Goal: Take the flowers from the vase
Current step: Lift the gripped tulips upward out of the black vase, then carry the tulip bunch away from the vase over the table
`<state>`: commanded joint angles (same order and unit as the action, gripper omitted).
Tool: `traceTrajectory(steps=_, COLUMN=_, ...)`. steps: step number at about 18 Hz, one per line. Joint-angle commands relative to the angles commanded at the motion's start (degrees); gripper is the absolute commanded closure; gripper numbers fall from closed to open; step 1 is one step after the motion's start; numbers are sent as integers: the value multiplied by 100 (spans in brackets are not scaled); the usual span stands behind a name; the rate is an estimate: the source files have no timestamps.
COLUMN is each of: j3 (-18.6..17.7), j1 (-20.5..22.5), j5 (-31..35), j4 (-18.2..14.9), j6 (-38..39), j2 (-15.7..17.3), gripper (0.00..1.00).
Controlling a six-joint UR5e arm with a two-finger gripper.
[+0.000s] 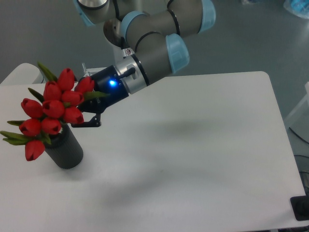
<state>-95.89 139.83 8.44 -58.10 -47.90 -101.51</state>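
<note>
Scene: a grey robot arm with blue joints reaches down-left over a white table [203,145].
Flowers [53,108]: a bunch of red tulip buds with narrow green leaves, tilted left, the lower buds over the mouth of the vase; the stems are hidden.
Vase [65,150]: a short black cylinder, upright near the table's left edge.
Claw [83,117]: pressed into the right side of the bunch below the buds, apparently closed around the stems (the contact itself is hidden behind the blooms).
Handling: likely light and floppy; buds bruise easily, so hold at the gathered stems.
Risk: loose stems could slip or snag the vase rim.
</note>
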Motion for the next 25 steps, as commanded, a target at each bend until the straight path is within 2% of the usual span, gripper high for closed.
traceTrajectory(steps=6, j3=105, j1=105, j5=44, j4=0, j6=-35, j2=-26, gripper=89)
traceTrajectory(steps=10, j3=640, j1=106, j5=193, j4=35, j6=-44, j2=-359, gripper=90)
traceTrajectory(steps=12, j3=965, j1=114, j5=717, j4=61, j6=-61, j2=-562, gripper=90)
traceTrajectory(steps=14, j3=1256, j1=114, j5=1656, j4=62, j6=-87, j2=-650, gripper=90)
traceTrajectory(steps=16, j3=1406, j1=114, j5=2291, j4=53, j6=-166, j2=-721, gripper=90)
traceTrajectory(steps=20, j3=1389, j1=184, j5=2793, j4=44, j6=-473, j2=-782, gripper=90)
traceTrajectory(steps=23, j3=1214, j1=263, j5=3723, j4=-9, j6=-1114, j2=-905, gripper=90)
traceTrajectory(steps=25, j3=1064, j1=281, j5=4208, j4=-26, j6=-1274, j2=-932, gripper=90)
